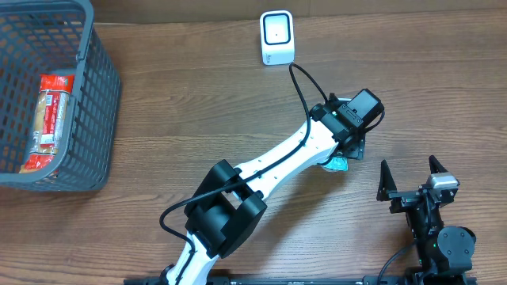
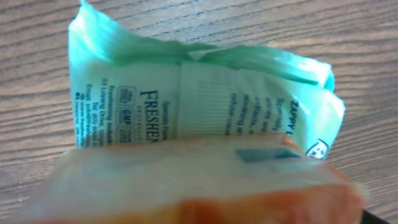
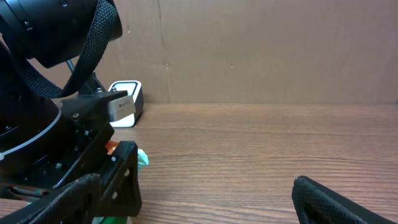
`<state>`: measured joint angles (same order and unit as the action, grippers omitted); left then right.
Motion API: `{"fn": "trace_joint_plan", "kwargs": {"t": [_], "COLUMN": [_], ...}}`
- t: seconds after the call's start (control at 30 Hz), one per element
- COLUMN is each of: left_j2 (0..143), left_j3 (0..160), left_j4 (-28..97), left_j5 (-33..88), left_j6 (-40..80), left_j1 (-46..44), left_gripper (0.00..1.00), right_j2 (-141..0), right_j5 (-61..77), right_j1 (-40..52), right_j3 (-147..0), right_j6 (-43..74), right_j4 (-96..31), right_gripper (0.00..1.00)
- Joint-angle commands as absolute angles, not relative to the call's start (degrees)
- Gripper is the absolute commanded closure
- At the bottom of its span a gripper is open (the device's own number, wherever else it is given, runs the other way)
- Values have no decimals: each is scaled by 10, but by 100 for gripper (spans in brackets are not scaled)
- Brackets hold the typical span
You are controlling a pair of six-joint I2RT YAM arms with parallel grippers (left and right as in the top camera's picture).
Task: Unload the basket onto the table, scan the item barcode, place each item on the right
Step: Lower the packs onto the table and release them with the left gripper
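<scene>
One grey basket (image 1: 95, 87) stands at the far left corner of the surface (image 1: 198, 95). It holds one red packet (image 1: 54, 111), lying along the basket floor. Nothing else shows in it.

One white scanner (image 1: 276, 37) stands at the far edge, well apart from the basket.

One green packet (image 1: 341, 164), the item to scan, lies on the surface under the left tool (image 1: 347, 146), on the right side and well short of the scanner. The left wrist view fills with this packet, crumpled, its printed side up. A blurred orange band (image 2: 205, 199) crosses in front of it. I cannot tell what that band is.

The left tool's fingers are hidden by its own wrist, so I cannot tell whether it grips the packet.

The right tool (image 1: 410, 176) rests near the right edge, fingers spread wide and holding nothing.
</scene>
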<state>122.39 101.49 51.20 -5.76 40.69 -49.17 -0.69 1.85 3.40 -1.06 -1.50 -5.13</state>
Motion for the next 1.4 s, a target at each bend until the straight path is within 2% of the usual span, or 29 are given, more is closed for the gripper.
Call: {"fn": "trace_joint_plan", "kwargs": {"t": [0.0, 0.23, 0.6, 0.73, 0.97, 1.27, 1.37], "left_j2": [1225, 1217, 1190, 1190, 1190, 1190, 1190], "left_j3": [1013, 1029, 1094, 1093, 1094, 1094, 1094], "left_j4": [511, 513, 576, 586, 587, 598, 597], "left_j5": [-44, -36, -76, -77, -70, -34, -27], "left_j6": [385, 323, 312, 311, 298, 297, 297], "left_j1": [-495, -494, -483, -481, -470, -444, -441], "left_gripper": [10, 1, 0, 16, 21, 49, 53], "right_j2": [-2, -2, -2, -2, -2, -2, -2], "right_j5": [12, 12, 12, 12, 12, 12, 12], "right_j1": [32, 32, 32, 32, 32, 32, 32], "right_j3": [-5, -5, -5, -5, -5, -5, -5], "right_j6": [-16, -15, -15, -16, -15, -16, -15], "right_j4": [-47, -47, -47, -47, -47, -47, -47], "right_gripper": [0, 0, 0, 0, 0, 0, 0]}}
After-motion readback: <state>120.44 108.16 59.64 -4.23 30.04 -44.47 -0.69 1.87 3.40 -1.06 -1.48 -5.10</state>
